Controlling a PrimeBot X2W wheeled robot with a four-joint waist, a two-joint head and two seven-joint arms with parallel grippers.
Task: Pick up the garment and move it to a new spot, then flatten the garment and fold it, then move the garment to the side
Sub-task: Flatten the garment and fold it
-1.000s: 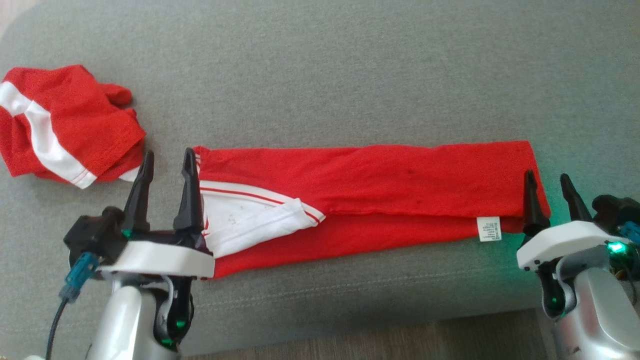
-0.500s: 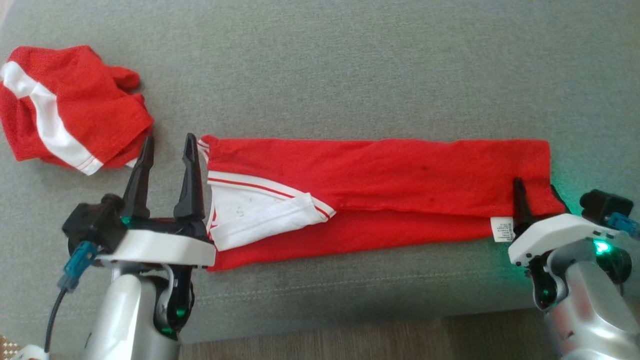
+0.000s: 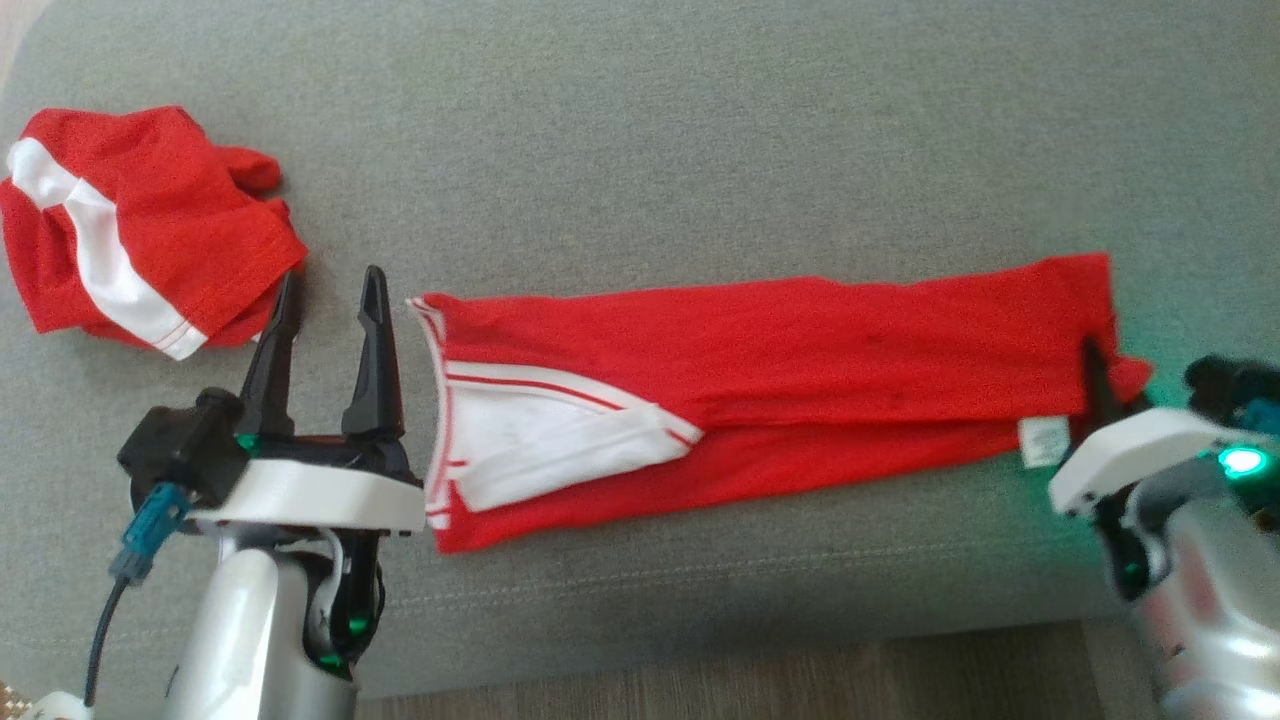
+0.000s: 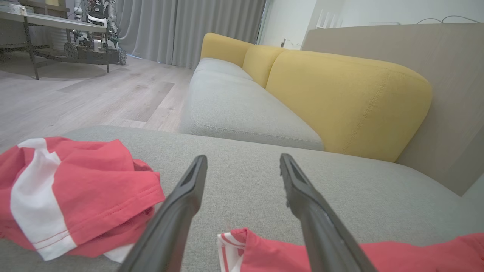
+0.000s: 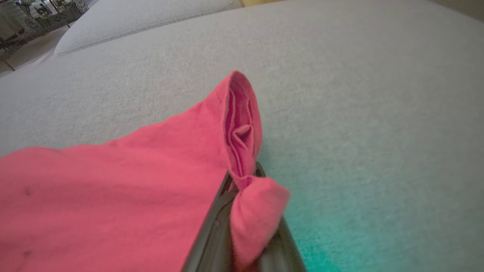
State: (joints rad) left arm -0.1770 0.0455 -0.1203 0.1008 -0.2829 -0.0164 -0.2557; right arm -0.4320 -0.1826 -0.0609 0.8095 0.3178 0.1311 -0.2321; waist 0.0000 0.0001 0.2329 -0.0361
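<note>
The garment (image 3: 780,370) is a red shirt with a white panel, folded into a long strip across the grey sofa seat (image 3: 700,130). My right gripper (image 3: 1105,370) is shut on its right end, which bunches up between the fingers (image 5: 244,177) in the right wrist view, where the red cloth (image 5: 113,189) spreads to the left. My left gripper (image 3: 330,285) stands open just left of the strip's left end, with nothing between its fingers (image 4: 242,160). The striped corner of the garment (image 4: 264,253) lies just right of the left gripper's right finger.
A second red and white garment (image 3: 140,240) lies crumpled at the far left, close to my left gripper's outer finger. The seat's front edge and wood floor (image 3: 750,690) run along the bottom. Yellow back cushions (image 4: 340,94) rise behind the seat.
My right gripper has shut on the garment's right end and drawn it slightly right, opening a small gap at the left gripper. The head camera has shifted a little.
</note>
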